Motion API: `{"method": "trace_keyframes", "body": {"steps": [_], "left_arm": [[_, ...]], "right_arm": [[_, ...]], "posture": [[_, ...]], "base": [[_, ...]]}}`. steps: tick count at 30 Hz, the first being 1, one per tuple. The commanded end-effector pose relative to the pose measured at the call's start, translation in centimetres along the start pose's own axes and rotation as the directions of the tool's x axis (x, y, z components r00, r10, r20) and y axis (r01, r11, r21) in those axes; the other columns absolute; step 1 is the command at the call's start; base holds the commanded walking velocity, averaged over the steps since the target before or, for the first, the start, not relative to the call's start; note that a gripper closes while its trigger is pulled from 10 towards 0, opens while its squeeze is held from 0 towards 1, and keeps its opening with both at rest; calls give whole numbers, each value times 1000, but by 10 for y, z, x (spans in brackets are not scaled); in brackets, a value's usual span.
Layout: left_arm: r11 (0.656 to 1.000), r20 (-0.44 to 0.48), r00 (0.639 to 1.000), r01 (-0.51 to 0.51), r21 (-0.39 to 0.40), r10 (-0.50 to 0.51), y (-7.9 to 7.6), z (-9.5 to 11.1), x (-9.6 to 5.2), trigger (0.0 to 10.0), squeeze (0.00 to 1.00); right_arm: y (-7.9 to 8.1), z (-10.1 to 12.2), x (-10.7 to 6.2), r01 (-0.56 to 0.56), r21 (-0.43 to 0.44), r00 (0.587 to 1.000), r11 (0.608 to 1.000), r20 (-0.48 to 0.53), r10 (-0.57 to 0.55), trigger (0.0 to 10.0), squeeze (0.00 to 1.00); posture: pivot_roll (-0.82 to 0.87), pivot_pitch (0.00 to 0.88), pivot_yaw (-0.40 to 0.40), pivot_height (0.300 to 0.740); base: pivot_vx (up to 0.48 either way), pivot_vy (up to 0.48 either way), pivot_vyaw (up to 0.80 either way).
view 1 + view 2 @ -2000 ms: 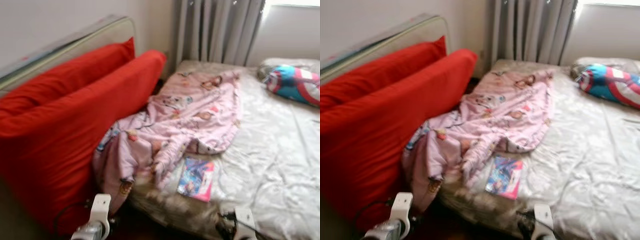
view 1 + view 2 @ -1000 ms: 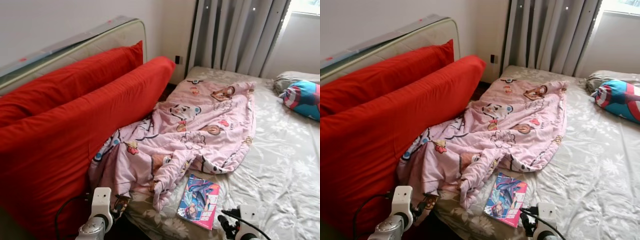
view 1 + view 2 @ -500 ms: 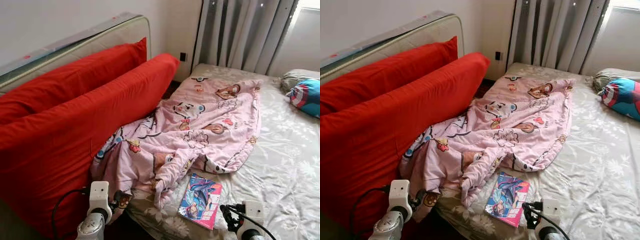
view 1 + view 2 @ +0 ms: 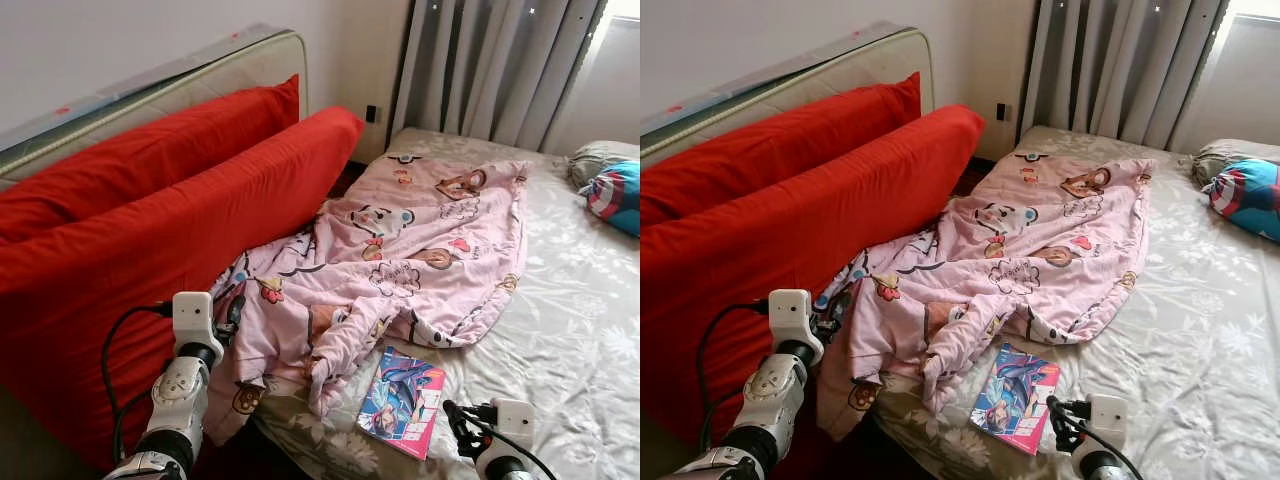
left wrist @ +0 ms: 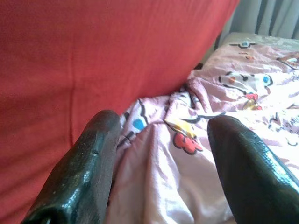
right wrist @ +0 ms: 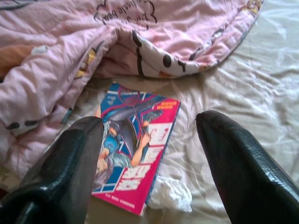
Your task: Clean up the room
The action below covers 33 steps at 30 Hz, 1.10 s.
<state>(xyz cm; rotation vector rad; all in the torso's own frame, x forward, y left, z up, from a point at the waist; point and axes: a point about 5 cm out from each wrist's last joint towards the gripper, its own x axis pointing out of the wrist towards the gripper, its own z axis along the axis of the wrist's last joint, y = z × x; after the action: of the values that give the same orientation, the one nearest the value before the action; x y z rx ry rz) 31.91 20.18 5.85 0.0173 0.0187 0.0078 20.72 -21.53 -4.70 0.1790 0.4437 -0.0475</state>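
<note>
Jaws on both arms stand spread apart, holding nothing. Raised at the bed's near-left corner, the left gripper (image 5: 161, 154) points at the low edge of the pink cartoon blanket (image 4: 400, 260), where it hangs beside the nearer of two red cushions (image 4: 170, 250). Low at the near edge of the bed, the right gripper (image 6: 149, 154) points at one comic book (image 4: 402, 400), which lies flat on the floral sheet (image 4: 570, 330) just beside the blanket's lower fold, not touched by either finger. One crumpled blanket sprawls from the bed's near-left corner up toward the far end, its left side pressed against the cushion. Both cushions lean on a padded headboard (image 4: 180, 80) along the wall. One blue, red and white shield-pattern pillow (image 4: 615, 195) rests at the far right of the bed, well apart from the book. Grey curtains (image 4: 500, 70) hang behind.
</note>
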Motion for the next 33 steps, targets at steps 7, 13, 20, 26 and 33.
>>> {"method": "trace_keyframes", "body": {"steps": [7, 13, 20, 26, 33], "left_arm": [[1000, 33, 999, 3, -8, -3, 2, 2, -3, 10000, 0], [1000, 62, 998, 4, -8, -4, 1, 7, -1, 10000, 0], [1000, 71, 997, 12, -6, -11, -2, 9, 1, 10000, 0], [1000, 76, 997, 16, -3, -15, -3, 11, 2, 10000, 0], [1000, 82, 997, 10, -3, -10, -2, 12, 2, 10000, 0]], "right_arm": [[-3, 3, -2, 35, 18, 998, 999, 55, -36, 10000, 0], [-3, 5, -3, 40, 27, 996, 999, 77, -42, 10000, 0], [4, 51, 19, 104, -282, 974, 954, 221, -41, 10000, 0], [65, 184, 55, -6, -186, 792, 983, 599, 118, 10000, 0], [73, 183, 56, 9, -199, 791, 980, 601, 114, 10000, 0]], "posture": [[18, 0, 4, 740], [19, 0, 6, 740], [22, 0, 4, 740], [20, 0, 8, 740], [20, 3, 7, 740]], "base": [[0, 0, 0], [0, 0, 0], [0, 0, 0], [0, 0, 0], [0, 0, 0]]}}
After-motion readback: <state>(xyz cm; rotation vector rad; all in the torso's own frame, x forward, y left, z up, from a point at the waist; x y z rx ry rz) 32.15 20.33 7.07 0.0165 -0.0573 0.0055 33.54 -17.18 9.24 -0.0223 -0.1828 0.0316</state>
